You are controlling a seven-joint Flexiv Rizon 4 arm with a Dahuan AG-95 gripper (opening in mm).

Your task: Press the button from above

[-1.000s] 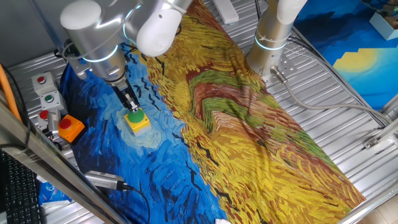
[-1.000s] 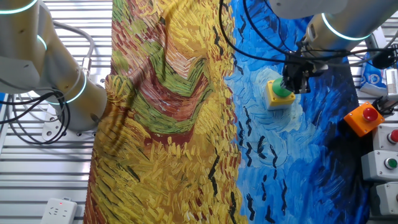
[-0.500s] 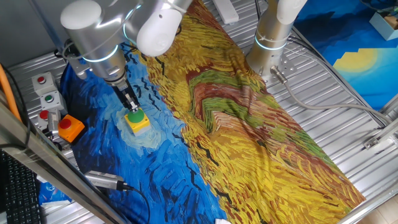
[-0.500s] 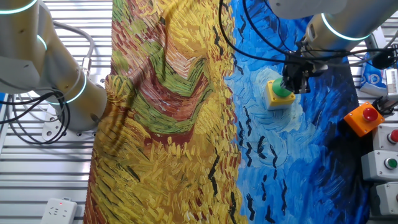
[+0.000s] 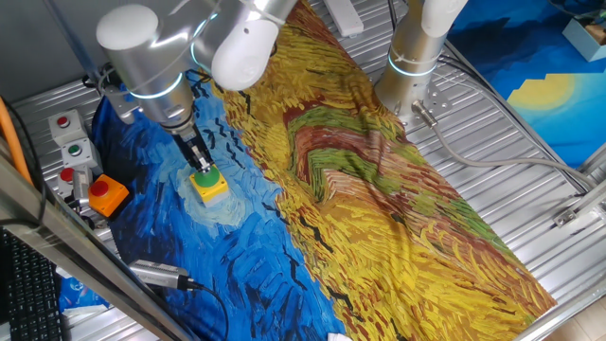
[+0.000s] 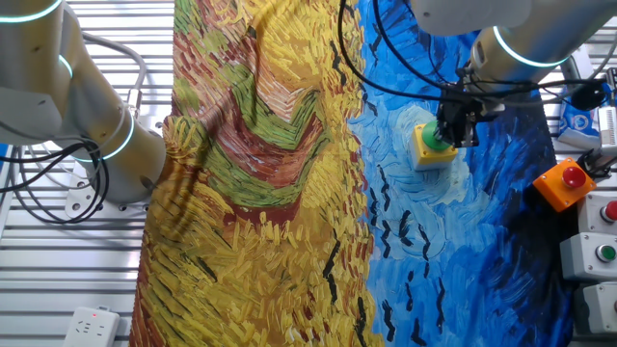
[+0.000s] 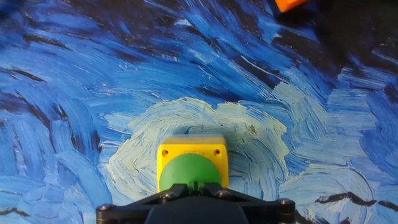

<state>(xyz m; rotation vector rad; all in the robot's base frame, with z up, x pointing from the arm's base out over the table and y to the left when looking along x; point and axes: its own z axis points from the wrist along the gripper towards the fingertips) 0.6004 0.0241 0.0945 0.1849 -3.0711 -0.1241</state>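
The green dome button (image 5: 205, 177) sits in its yellow square box (image 5: 215, 190) on the blue part of the painted cloth. My gripper (image 5: 200, 167) comes down from above, with its fingertips on the top of the dome. In the other fixed view the gripper (image 6: 446, 138) stands over the button (image 6: 433, 144). In the hand view the button (image 7: 189, 173) is at the bottom centre, right under the gripper (image 7: 194, 185), and the two fingers meet with only a thin seam between them.
An orange box with a red button (image 5: 106, 194) lies to the left of the yellow box and also shows in the other fixed view (image 6: 567, 183). Small grey button boxes (image 5: 71, 152) stand beyond it. A second arm's base (image 5: 412, 57) stands on the far side of the cloth.
The arm's upper links have shifted slightly. The fingertips stay at the green button, and the box has not moved.
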